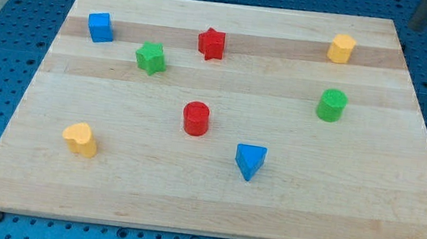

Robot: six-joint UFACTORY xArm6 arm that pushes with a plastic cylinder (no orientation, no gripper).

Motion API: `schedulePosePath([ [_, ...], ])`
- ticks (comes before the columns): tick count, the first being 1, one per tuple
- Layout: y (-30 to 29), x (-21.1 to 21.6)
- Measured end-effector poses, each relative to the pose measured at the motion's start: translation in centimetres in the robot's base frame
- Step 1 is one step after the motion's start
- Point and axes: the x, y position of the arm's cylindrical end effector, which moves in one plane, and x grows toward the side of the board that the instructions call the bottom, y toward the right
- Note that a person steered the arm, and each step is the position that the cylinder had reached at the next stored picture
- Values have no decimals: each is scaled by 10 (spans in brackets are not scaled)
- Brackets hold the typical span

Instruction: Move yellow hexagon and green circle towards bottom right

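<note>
The yellow hexagon (340, 49) lies near the top right of the wooden board (283, 218). The green circle (331, 105) lies just below it, toward the view's bottom, with a gap between them. A dark rod shows at the view's top right corner, and my tip (415, 27) is off the board, beyond its top right corner. It is up and to the right of the yellow hexagon and touches no block.
A blue cube (101, 27), a green star (151, 58) and a red star (211, 43) lie along the top left. A red circle (196, 118) is near the middle, a blue triangle (250, 161) below it to the right, and a yellow heart-like block (80, 138) at the bottom left.
</note>
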Motion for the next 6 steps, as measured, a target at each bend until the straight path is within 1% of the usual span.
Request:
schedulePosePath([
  [4, -9, 2],
  [5, -73, 28],
  [6, -102, 36],
])
